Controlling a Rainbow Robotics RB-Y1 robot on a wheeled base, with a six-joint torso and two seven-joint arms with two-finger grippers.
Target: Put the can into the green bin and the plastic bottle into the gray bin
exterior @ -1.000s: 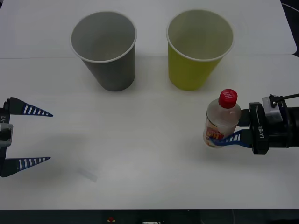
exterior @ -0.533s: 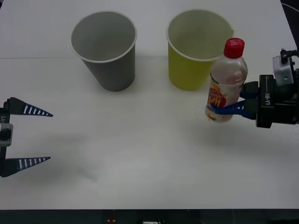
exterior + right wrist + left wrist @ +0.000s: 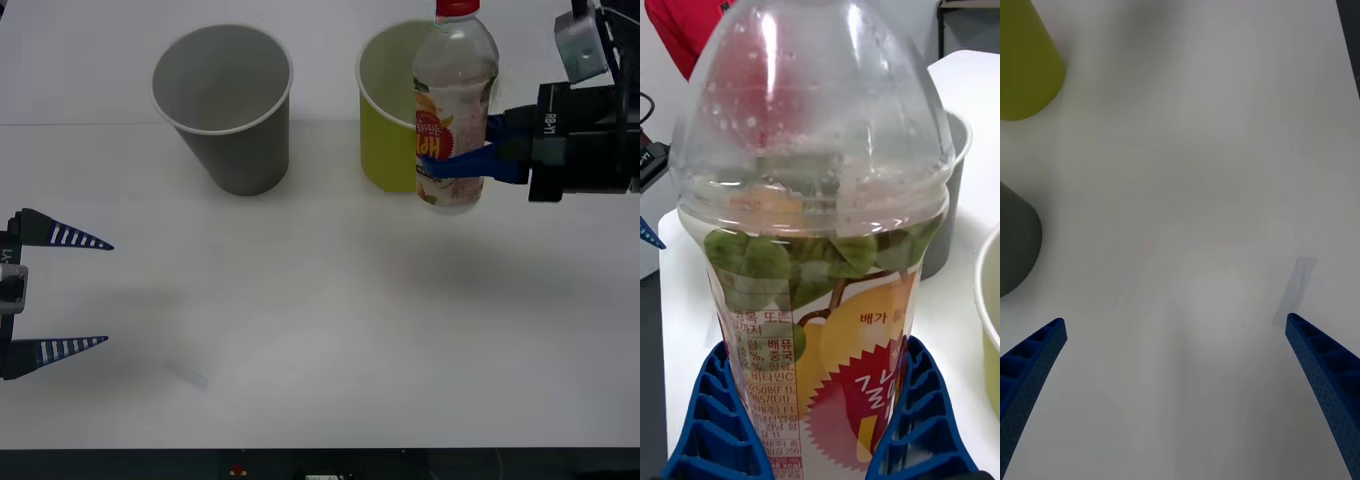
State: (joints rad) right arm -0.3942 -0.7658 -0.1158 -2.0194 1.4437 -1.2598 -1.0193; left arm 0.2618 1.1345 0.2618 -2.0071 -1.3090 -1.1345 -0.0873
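Two bins (image 3: pixel 222 105) behind lifted bottle (image 3: pixel 455 110)

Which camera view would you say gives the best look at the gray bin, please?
The front view: the gray bin stands whole there, rim and inside showing, apart from the plastic bottle in the right gripper. The right wrist view catches a sliver behind the bottle; the left wrist view catches its lower side.
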